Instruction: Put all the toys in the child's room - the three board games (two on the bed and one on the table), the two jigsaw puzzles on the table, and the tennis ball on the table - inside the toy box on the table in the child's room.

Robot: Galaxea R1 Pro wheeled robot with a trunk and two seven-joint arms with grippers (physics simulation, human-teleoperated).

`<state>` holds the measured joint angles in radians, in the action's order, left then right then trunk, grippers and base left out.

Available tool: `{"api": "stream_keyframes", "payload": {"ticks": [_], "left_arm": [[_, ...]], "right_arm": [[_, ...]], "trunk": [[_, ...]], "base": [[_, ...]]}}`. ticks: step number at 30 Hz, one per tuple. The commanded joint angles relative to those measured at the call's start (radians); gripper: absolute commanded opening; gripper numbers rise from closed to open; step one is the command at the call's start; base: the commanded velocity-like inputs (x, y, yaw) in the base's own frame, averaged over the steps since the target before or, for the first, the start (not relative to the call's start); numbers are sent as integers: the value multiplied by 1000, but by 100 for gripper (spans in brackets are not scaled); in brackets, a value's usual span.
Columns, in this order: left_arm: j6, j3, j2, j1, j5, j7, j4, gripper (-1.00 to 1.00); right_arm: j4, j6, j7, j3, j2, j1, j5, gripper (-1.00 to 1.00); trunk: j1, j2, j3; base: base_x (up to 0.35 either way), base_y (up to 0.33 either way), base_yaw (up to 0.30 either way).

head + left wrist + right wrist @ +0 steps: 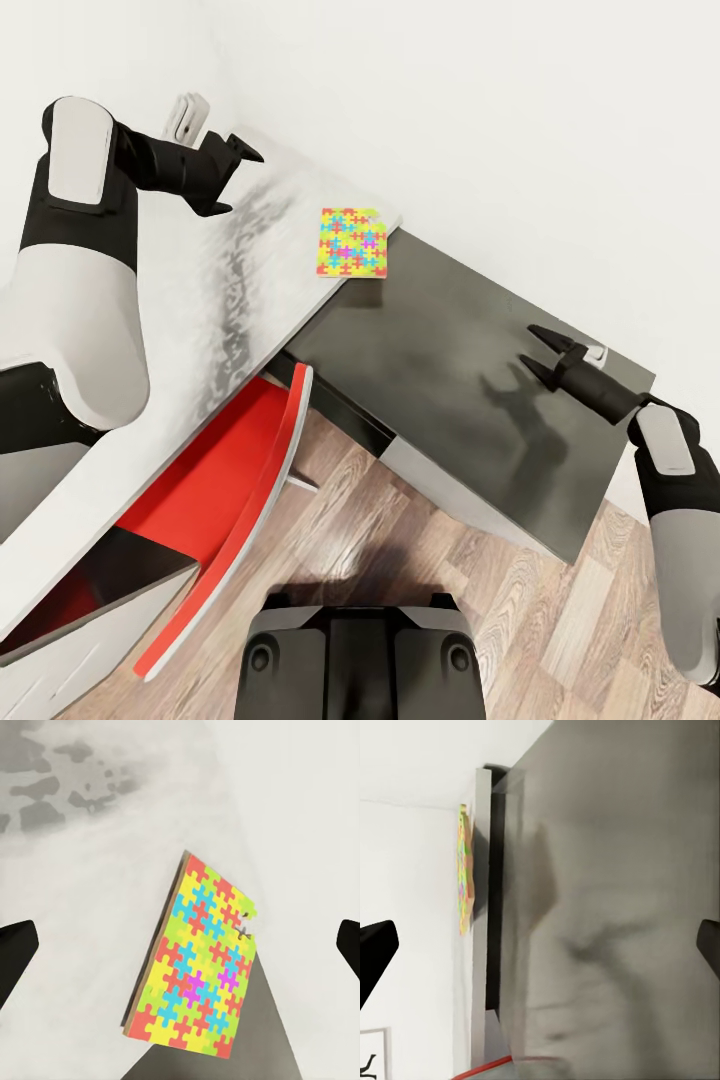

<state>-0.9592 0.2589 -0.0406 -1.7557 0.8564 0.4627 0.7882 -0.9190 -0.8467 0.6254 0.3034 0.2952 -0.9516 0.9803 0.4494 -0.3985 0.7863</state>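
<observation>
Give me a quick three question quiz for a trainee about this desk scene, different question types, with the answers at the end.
1. True or false: the jigsaw puzzle lies wholly on the dark grey wing.
2. Multiple choice: the right gripper is (A) shut on the puzzle, (B) open over the dark wing, (C) inside a drawer.
3. Fill in: the chair tucked under the table is coloured ____.

Key: 1 false, it sits on the light grey top with its edge over the step down to the wing. 2 B. 3 red.
</observation>
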Motion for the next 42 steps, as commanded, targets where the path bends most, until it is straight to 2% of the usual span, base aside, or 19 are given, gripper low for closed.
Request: {"api": "stream_keyframes", "payload": {"ticks": [1, 17, 33, 36, 42], "left_arm": [[-3, 4, -1, -1, 10, 10, 0, 100], [-1, 1, -3, 2, 10, 10, 1, 100], [-1, 1, -10, 4, 11, 10, 0, 100], [-1, -1, -12, 6, 18, 10, 0, 100], [2, -7, -16, 10, 53, 13, -1, 100]], "right_arm": [[5, -6, 2, 2, 2, -1, -1, 100], [39, 12, -6, 3, 14, -2, -1, 100], [69, 23, -10, 3, 23, -4, -1, 100], [73, 24, -10, 3, 28, -10, -2, 100], [94, 26, -10, 3, 37, -19, -2, 100]], "trunk": [[1, -2, 1], [1, -2, 1], [1, -2, 1], [1, -2, 1], [1, -2, 1]], "base": [[0, 0, 3], [0, 0, 24], [0, 0, 232], [0, 0, 286], [0, 0, 288]]}}
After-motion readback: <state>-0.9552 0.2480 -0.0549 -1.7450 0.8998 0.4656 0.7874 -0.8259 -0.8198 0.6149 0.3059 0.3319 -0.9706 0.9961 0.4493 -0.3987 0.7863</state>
